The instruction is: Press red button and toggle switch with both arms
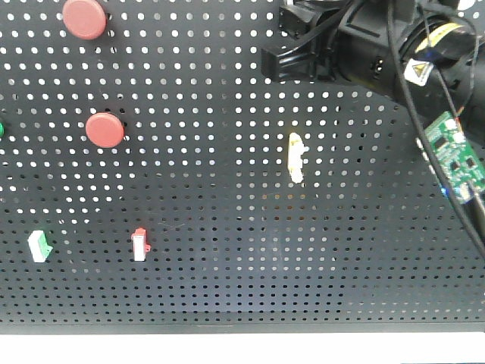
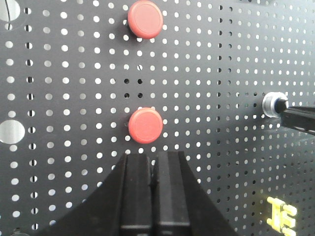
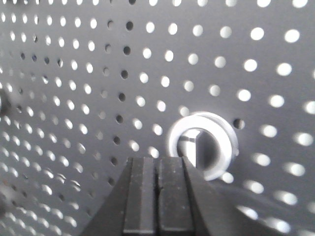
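Reading both claws as closed. Left gripper [image 2: 155,156]: fingers [image 2: 140,196] pressed together, tips just below the lower red button [image 2: 145,126] and aimed at it; the wrist view doesn't show whether they touch. Upper red button [image 2: 145,18] sits straight above it on the pegboard [image 2: 64,88].

Right gripper [image 3: 157,160]: also clamped together on nothing, tips at the lower-left rim of the toggle switch [image 3: 203,145]. Its silver-white ring is sharp enough, the lever is blurred. In the left wrist view the switch sits right of the lower button, and a black fingertip meets it from the right.

Front view: right arm [image 1: 379,45] enters top right, green circuit board [image 1: 453,155] on it. Pale yellow handle [image 1: 296,157] is below the arm. Green-tipped rocker [image 1: 38,246] and red-tipped rocker [image 1: 139,244] are lower left.
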